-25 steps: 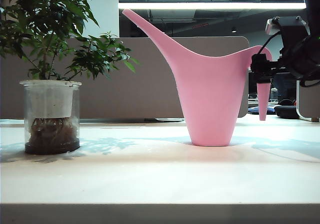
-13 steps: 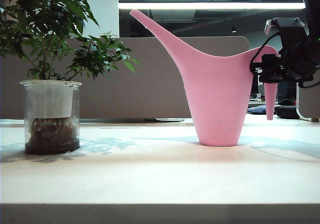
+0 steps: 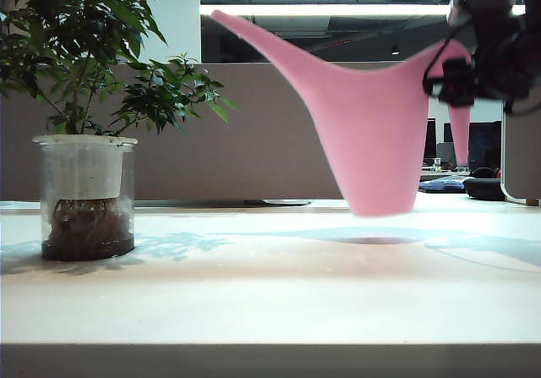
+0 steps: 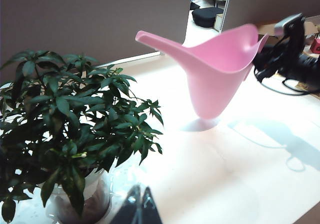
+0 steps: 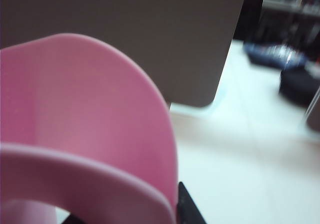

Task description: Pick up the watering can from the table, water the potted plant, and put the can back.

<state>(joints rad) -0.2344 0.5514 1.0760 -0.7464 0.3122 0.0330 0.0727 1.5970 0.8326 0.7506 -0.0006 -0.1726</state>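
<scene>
Presently the watering can (image 3: pixel 372 133) is seen clear of the table (image 3: pixel 254 293), its base raised above the surface with a dark oval shadow directly beneath it, toward the table's right end and back edge. The body is tilted slightly, and the long spout is directed up and toward the left end, where the potted plant (image 3: pixel 84 141) stands.

The right gripper (image 3: pixel 456 78) is located at the can's curved handle, at the upper right of the body in the exterior view, and is clamped on that handle; the handle's free end hangs down just below the grip. In the right wrist view the pink rim and handle (image 5: pixel 85 184) fill the near field, blurred, and a dark fingertip (image 5: pixel 187 209) is seen against the handle's edge. The jaws are part-closed, with the handle between them.

The potted plant is set on the table near its left end, upright, well apart from the can.

The left gripper (image 4: pixel 136 209) is held high above the table, well away from the plant's pot (image 4: pixel 80 204). Only the dark finger ends are visible, drawn close together, and nothing is seen between them.
</scene>
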